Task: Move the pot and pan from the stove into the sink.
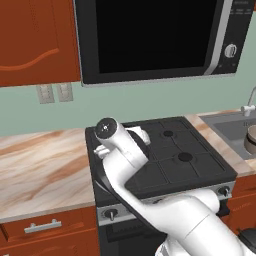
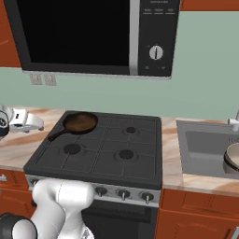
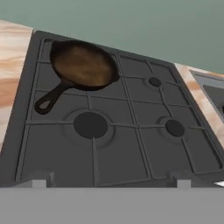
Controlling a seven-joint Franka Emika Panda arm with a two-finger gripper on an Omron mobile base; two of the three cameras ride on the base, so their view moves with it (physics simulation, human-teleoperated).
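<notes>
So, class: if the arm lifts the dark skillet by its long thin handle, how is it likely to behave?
The pan looks rigid, so it probably won't flex. Its round bowl sits well off the end of its handle, so held there it would likely tip bowl-down. It looks dark and solid like cast iron, so perhaps heavy for its size. The handle is thin and may twist in the hand.

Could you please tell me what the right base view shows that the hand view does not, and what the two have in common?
Right base view alone: the microwave above the stove, the knobs on its front strip, the wall outlets, and the rim of the pot already in the sink.

Hand view alone: a close look along the pan's handle to its looped end.

Both: the stove with its burners, the pan on the rear-left burner, and the marble counter.
</notes>
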